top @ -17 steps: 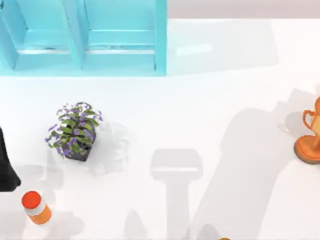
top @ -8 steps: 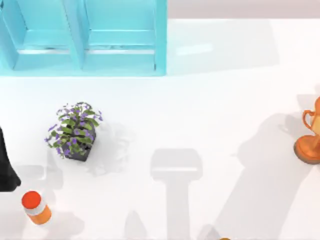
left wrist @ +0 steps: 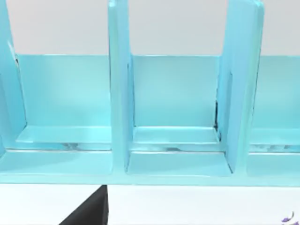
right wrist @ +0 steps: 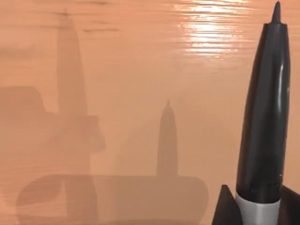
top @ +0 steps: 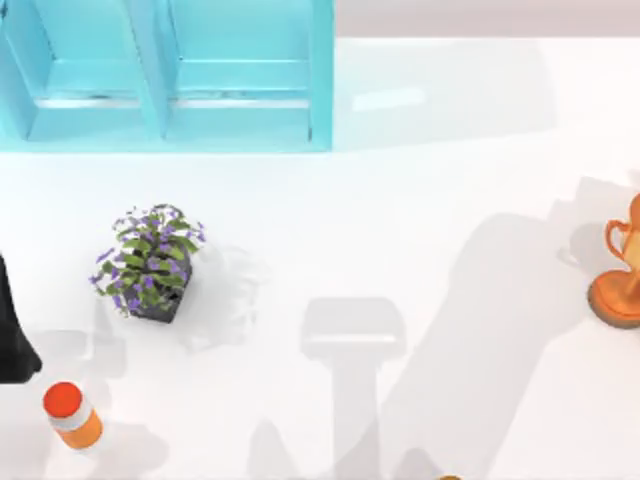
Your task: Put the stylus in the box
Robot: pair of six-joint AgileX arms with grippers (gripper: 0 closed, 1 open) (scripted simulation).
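- Nothing on the table has shifted since the earlier top views; only the broad grey shadow at the right has changed, pulling in half a second ago and now spread again, as it was a second ago, toward the trophy [top: 622,275] at 3 o'clock.
- Right gripper: in the right wrist view two dark finger parts flank the base of the stylus [right wrist: 262,136], one of them [right wrist: 224,208] just beside its pale collar; they seem to pinch it, though the pads are cut off by the frame edge.
- Stylus: its black section runs lengthwise away from the camera, the fine tip pointing toward 12 o'clock over an orange, wood-grained surface that carries its shadow. The white barrel is barely in view, and no print can be read.
- Left arm: a dark part [top: 12,325] sits at the 9 o'clock edge of the top view; I cannot tell whether its fingers are spread or closed.
- Box [top: 150,80]: turquoise, at 11 o'clock, cut off by the upper edge; the left wrist view faces its dividers [left wrist: 119,89].
- Potted plant [top: 150,262] stands toward 8 o'clock, and an orange-capped bottle [top: 72,413] at 7 o'clock; its label is unreadable.
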